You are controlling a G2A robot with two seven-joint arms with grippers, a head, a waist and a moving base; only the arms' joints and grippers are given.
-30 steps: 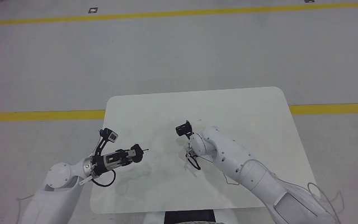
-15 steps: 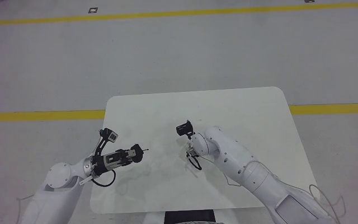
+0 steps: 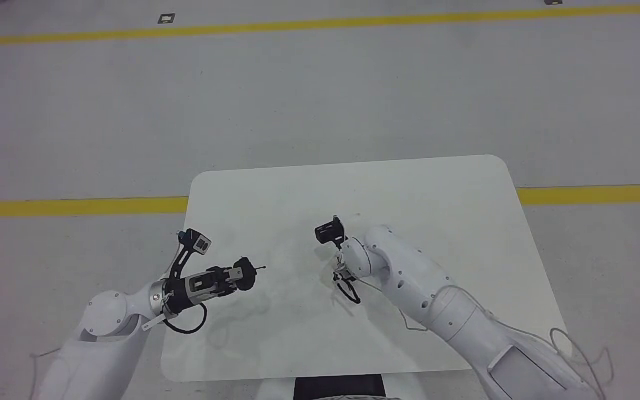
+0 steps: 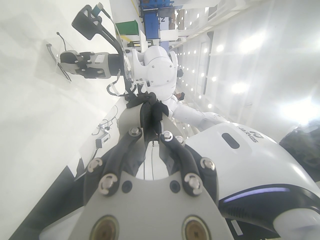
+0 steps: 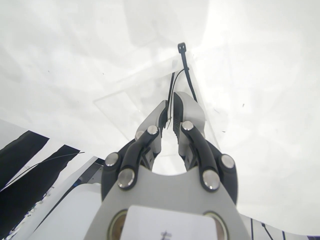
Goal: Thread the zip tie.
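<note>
A black zip tie (image 5: 186,66) lies against a clear plastic plate (image 5: 120,101) on the white table (image 3: 450,200), its head (image 5: 181,46) farthest from the wrist. Its thin strap runs back between the fingers of my right gripper (image 5: 171,103), which is shut on it. The left wrist view shows the same right gripper (image 4: 62,63) low over the table with the zip tie (image 4: 51,52) at its tips. My left gripper (image 4: 150,112) hovers over the table's near left part, apart from the right one. Its black fingertips (image 3: 250,270) are pressed together and hold a black thing with a thin end sticking out.
The table's near edge runs close under both arms. A dark cable loop (image 3: 347,291) hangs beside the right wrist. The table's far half and right side are bare white surface. Grey floor with yellow lines (image 3: 300,25) surrounds the table.
The right wrist edged very slightly to the right since the earliest frame. The left arm kept still.
</note>
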